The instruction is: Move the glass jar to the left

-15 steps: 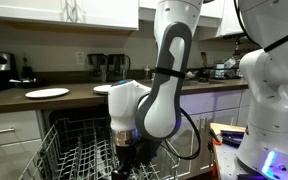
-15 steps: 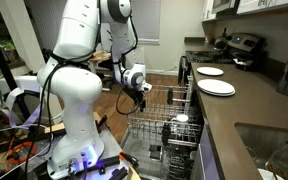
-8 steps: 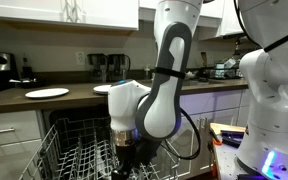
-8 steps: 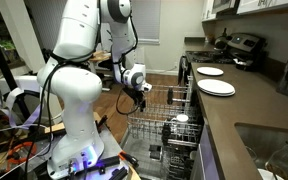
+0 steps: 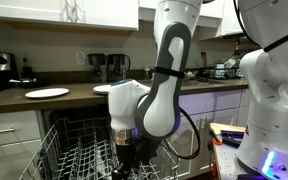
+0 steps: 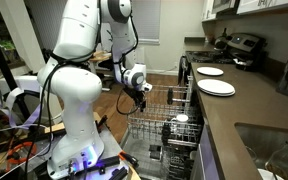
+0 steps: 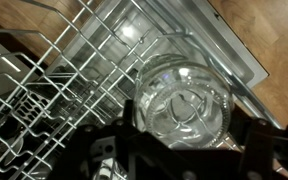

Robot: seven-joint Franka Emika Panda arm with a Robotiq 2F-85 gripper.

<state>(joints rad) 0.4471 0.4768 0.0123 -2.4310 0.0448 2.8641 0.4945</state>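
One glass jar (image 7: pixel 182 105): clear, cylindrical, wide round rim, in the wire rack (image 7: pixel 44 90) below the worktop's (image 6: pixel 234 112) front edge. Fingers (image 7: pixel 254 150) flank it; grip indeterminable. Two white plates (image 6: pixel 216 88).

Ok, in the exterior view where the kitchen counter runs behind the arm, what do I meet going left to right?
A round white plate, dark countertop appliances, the white robot arm, then its white base and shoulder.
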